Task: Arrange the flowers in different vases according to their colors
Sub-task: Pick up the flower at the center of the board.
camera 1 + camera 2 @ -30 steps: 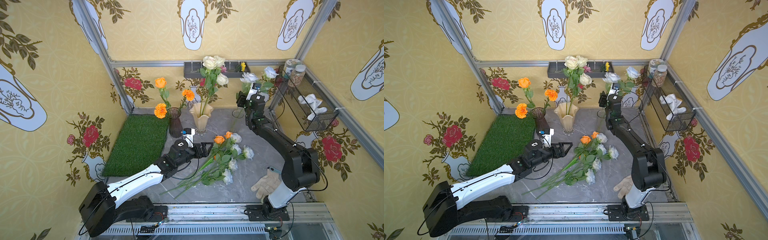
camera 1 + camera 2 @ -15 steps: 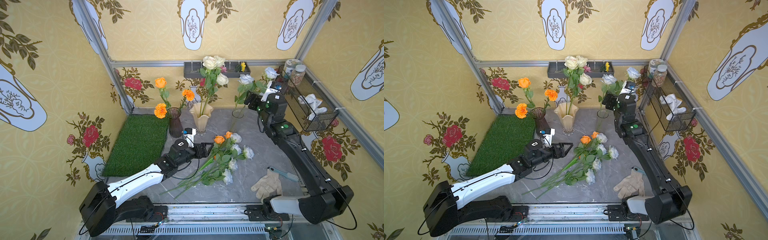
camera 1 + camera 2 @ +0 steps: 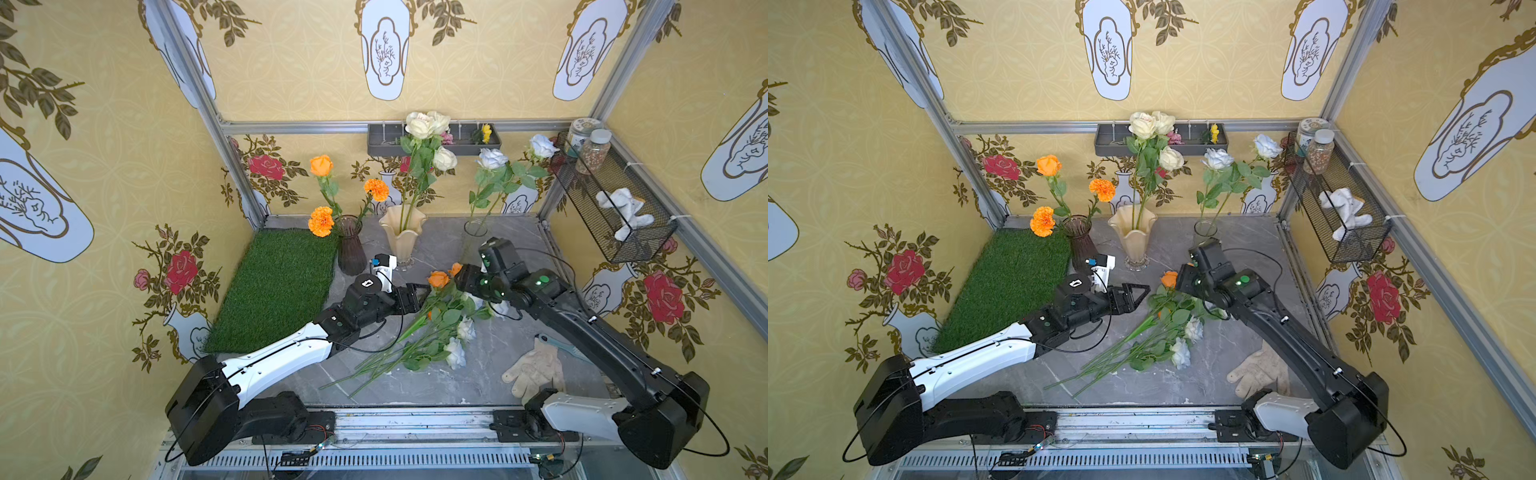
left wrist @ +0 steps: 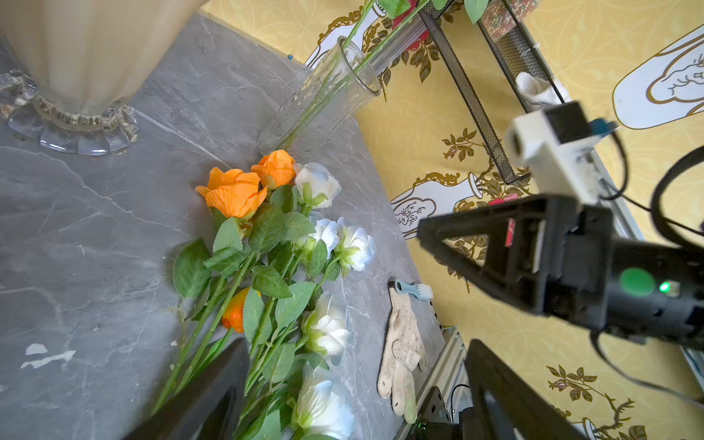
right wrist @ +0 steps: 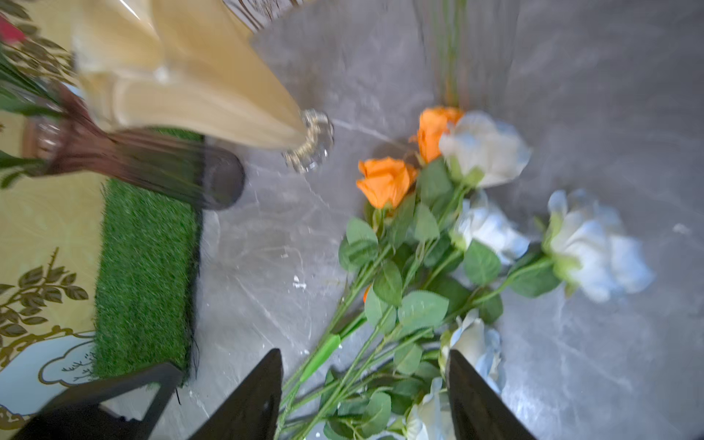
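**A:** Nearest us, the loose pile of long green-stemmed artificial flowers (image 3: 432, 332) lies flat on the grey marble worktop (image 3: 415, 386), stems toward us, heads away. It's orange roses (image 3: 438, 279) mixed with white pale-blue-tinted roses (image 3: 455, 353).

**B:** Left jaws?

**A:** Spread wide, empty, raised, just beside the orange heads. We read that as waiting while the right arm works, since the left arm has barely moved.

**B:** Right jaws?

**A:** Parted above the pile's stems and leaves, with a white head between them in the right wrist view. Nothing looks clamped. That view is blurred, so we can't tell contact.

**B:** Back row?

**A:** The dark purple ribbed glass vase (image 3: 351, 249) holds an orange rose and marigolds (image 3: 322, 166). The cream ruffled-rim vase (image 3: 403, 237) holds cream-white roses (image 3: 419, 124). The clear glass cylinder (image 3: 1204, 232) holds two pale-blue roses (image 3: 492, 158). One colour each, all upright. We judge only the pile remains.
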`<state>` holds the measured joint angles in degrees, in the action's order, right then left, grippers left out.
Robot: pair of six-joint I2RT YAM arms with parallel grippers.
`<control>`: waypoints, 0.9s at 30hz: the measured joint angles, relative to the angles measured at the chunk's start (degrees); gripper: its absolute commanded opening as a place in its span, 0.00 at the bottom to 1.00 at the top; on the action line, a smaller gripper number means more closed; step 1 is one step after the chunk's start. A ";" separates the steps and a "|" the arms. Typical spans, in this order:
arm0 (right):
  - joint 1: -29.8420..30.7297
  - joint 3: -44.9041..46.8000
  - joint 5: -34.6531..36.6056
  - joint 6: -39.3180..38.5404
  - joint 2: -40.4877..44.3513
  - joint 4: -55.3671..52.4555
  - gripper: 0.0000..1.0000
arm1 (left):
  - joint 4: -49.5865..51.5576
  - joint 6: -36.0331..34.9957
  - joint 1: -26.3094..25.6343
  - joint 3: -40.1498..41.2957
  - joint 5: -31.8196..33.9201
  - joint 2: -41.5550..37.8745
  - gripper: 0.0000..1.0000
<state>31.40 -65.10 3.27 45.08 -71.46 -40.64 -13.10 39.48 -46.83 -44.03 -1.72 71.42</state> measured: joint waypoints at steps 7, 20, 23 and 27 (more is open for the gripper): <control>2.99 6.84 -2.05 8.83 -8.57 3.56 0.48 | 2.27 0.35 -0.02 1.49 0.07 -3.41 0.90; 0.42 13.31 -4.81 16.68 -15.67 19.87 0.28 | 2.32 1.81 -0.04 1.99 1.42 -4.22 0.90; -0.52 13.55 -4.76 17.75 -16.72 21.55 0.28 | 2.14 1.44 -0.04 1.64 0.79 -3.54 0.91; -0.83 13.99 -4.61 18.14 -18.34 23.23 0.28 | 2.14 1.40 -0.04 1.64 0.44 -3.04 0.91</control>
<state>30.57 -51.11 -1.34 63.22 -89.80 -17.41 -10.96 40.88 -46.87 -42.39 -1.28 68.38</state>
